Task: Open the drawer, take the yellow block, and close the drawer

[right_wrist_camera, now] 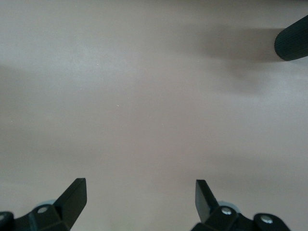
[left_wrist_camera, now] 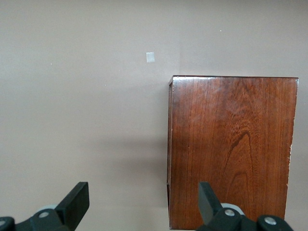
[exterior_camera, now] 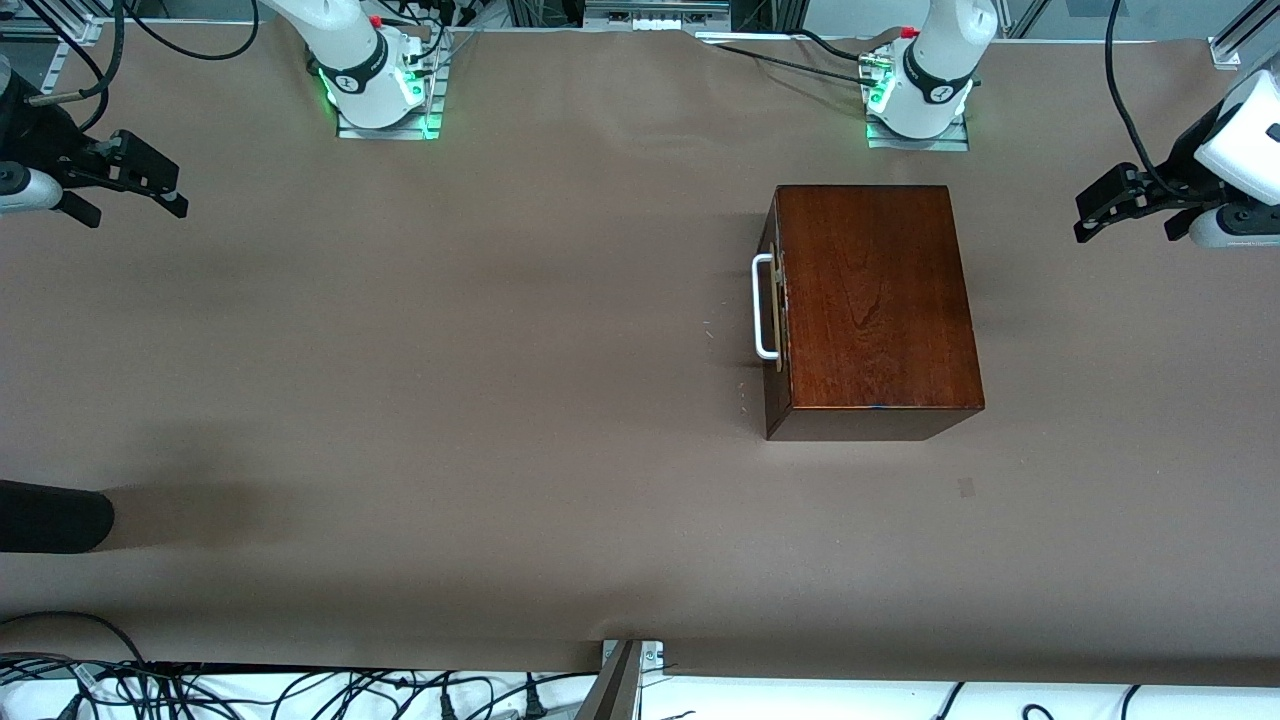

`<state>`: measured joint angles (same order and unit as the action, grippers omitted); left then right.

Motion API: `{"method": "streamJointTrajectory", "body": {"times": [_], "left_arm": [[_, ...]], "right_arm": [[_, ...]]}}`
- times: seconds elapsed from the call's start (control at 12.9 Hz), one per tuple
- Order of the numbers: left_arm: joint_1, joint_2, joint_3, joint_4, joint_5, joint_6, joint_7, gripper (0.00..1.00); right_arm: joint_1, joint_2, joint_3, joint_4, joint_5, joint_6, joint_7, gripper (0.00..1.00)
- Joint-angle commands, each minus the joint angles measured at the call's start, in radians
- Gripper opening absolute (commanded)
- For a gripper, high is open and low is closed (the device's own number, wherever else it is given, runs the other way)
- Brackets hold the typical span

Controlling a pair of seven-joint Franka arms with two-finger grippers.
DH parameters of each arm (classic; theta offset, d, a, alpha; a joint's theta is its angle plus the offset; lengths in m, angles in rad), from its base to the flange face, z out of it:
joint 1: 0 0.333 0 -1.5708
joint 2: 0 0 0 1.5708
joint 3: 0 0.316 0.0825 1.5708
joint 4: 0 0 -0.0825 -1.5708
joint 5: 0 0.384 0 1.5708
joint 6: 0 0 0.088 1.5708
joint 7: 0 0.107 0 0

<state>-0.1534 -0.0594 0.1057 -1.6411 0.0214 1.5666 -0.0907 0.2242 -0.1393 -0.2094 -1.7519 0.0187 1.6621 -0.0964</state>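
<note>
A dark reddish-brown wooden box [exterior_camera: 870, 300] [left_wrist_camera: 231, 149] stands on the table toward the left arm's end. Its drawer [exterior_camera: 774, 330] is pushed in, and the white loop handle [exterior_camera: 764, 305] on its front faces the right arm's end. The yellow block is hidden. My left gripper [exterior_camera: 1085, 218] [left_wrist_camera: 142, 192] hangs open and empty above the table's left-arm end, beside the box. My right gripper [exterior_camera: 140, 216] [right_wrist_camera: 139, 190] hangs open and empty over bare table at the right arm's end, well away from the box.
Brown paper covers the table [exterior_camera: 450, 400]. A black rounded object [exterior_camera: 50, 515] [right_wrist_camera: 291, 43] pokes in at the right arm's end, nearer the front camera. A small pale patch [exterior_camera: 966, 487] [left_wrist_camera: 150, 57] lies on the paper, nearer the front camera than the box.
</note>
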Motion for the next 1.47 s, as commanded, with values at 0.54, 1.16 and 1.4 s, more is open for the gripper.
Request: {"method": "streamJointTrajectory", "body": {"times": [0.54, 1.16, 1.4], "left_arm": [[-0.008, 0.006, -0.066, -0.011, -0.02, 0.009, -0.003, 1.0], [-0.034, 0.097, -0.328, 0.013, -0.009, 0.038, -0.338, 1.0], [-0.147, 0.185, -0.343, 0.027, -0.005, 0.098, -0.486, 1.0]], "right_arm": [[0.001, -0.019, 0.001, -0.012, -0.017, -0.005, -0.012, 1.0], [0.001, -0.02, 0.007, -0.011, -0.017, -0.005, -0.012, 1.0], [0.001, -0.019, 0.011, -0.011, -0.017, -0.005, -0.012, 1.0]]}}
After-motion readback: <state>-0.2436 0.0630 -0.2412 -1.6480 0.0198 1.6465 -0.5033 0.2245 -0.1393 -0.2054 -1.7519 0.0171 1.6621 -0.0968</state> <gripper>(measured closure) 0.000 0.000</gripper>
